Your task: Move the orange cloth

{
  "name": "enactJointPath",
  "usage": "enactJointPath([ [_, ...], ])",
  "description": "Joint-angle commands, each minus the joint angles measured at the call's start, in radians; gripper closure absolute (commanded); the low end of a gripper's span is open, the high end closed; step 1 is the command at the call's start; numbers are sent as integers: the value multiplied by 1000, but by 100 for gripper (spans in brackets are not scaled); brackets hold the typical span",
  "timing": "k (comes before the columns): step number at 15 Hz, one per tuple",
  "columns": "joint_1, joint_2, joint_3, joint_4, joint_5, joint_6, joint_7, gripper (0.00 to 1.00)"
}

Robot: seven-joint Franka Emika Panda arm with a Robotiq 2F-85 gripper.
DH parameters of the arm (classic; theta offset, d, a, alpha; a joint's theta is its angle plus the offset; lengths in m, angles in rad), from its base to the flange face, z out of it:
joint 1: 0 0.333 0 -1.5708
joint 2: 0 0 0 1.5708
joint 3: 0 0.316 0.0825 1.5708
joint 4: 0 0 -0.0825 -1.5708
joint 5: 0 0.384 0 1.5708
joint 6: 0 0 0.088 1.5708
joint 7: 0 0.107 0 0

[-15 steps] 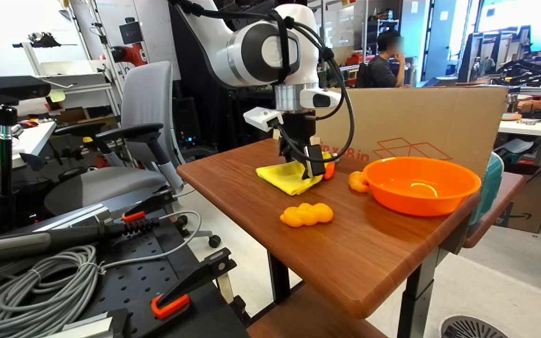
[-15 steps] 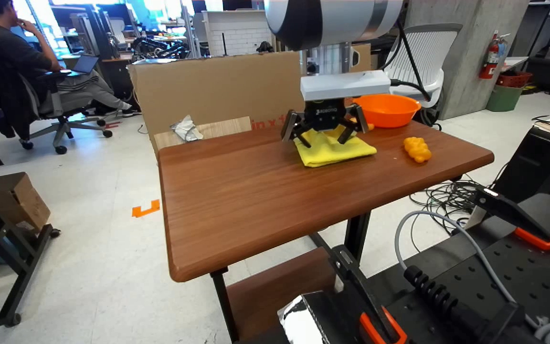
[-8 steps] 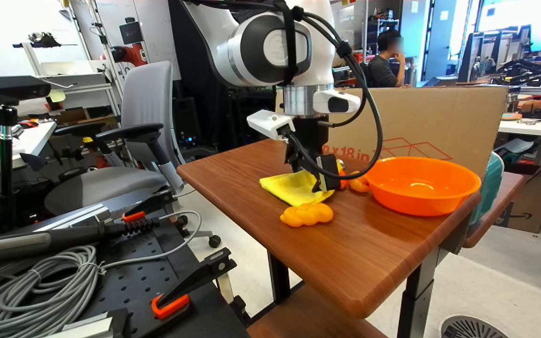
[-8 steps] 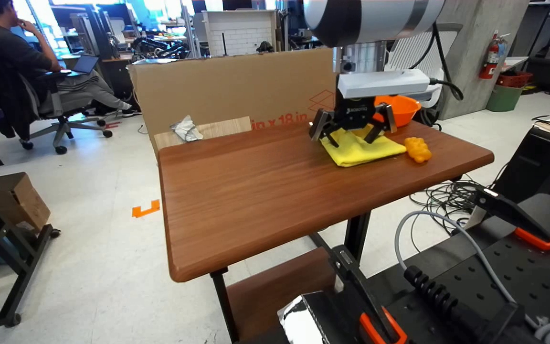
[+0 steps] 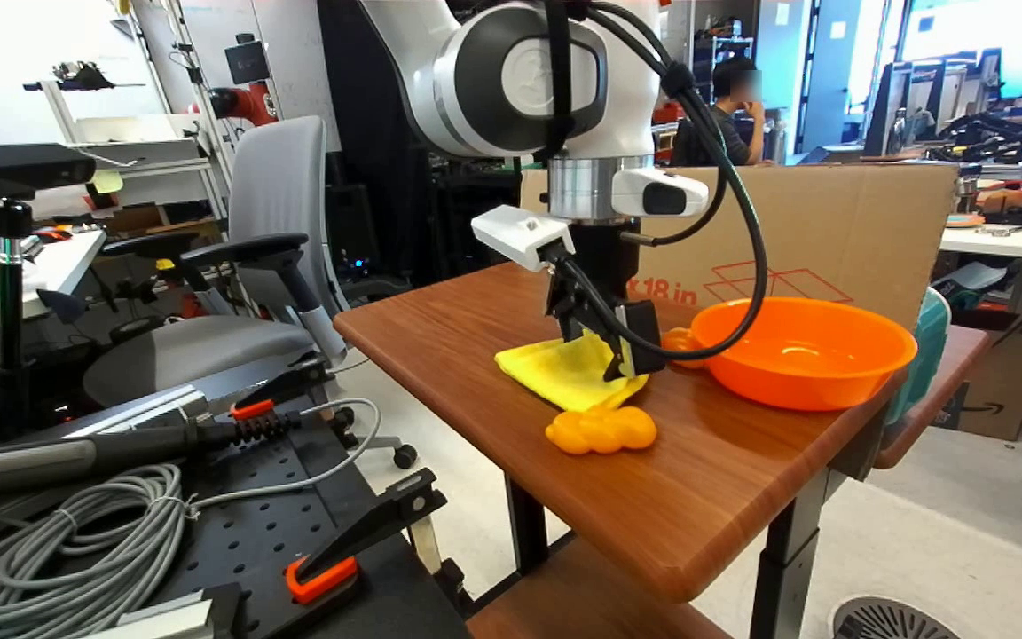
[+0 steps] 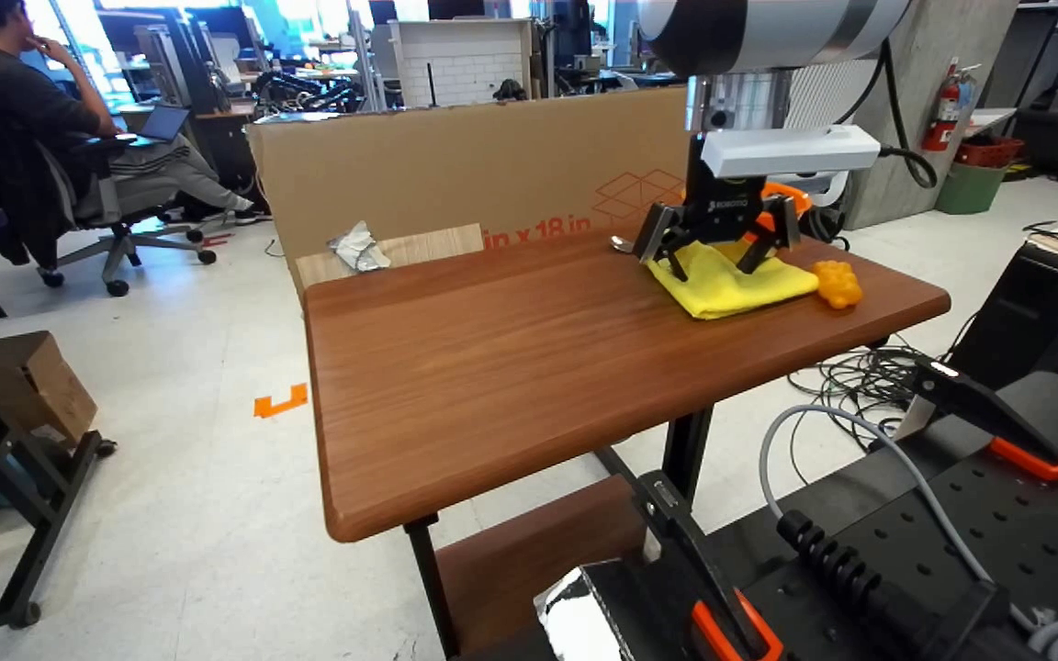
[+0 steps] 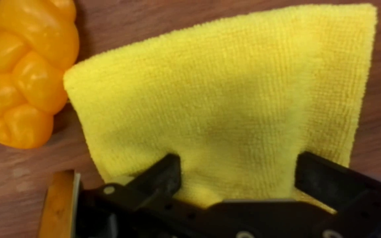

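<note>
The cloth [image 5: 542,373], bright yellow and folded, lies on the table; it also shows in an exterior view [image 6: 740,292] and fills most of the wrist view [image 7: 210,96]. My gripper [image 7: 238,175] points down on the cloth, its fingers wide apart with the cloth flat between and under them. In both exterior views the gripper [image 5: 593,355] [image 6: 714,272] is low, its fingertips [image 6: 679,272] appearing to touch the cloth. A lumpy orange toy [image 7: 35,76] touches the cloth's corner; it also shows in both exterior views [image 5: 601,431] [image 6: 838,285].
The orange bowl [image 5: 799,390] stands on the wooden table [image 5: 706,506] beside the gripper. Another lumpy orange toy [image 5: 681,343] sits against the bowl. A cardboard sheet [image 6: 419,184] stands along the back edge. A small shiny metal piece [image 6: 621,244] lies near that edge.
My gripper has moved across the table towards the bowl's end, and the cloth has slid along under it. The lumpy toy is pushed the same way. The bowl has shifted slightly.
</note>
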Motion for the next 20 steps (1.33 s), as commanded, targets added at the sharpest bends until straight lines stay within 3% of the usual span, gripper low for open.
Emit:
enactJointPath([
  [1, -2, -82, 30, -77, 19, 26, -24, 0],
  [7, -16, -241, 82, -170, 59, -10, -75, 0],
  [14, -29, -487, 109, -308, 203, -53, -206, 0],
  [15, -2, -393, 84, -241, 159, -28, -156, 0],
  [20, 2, -470, 81, -294, 178, -46, -176, 0],
])
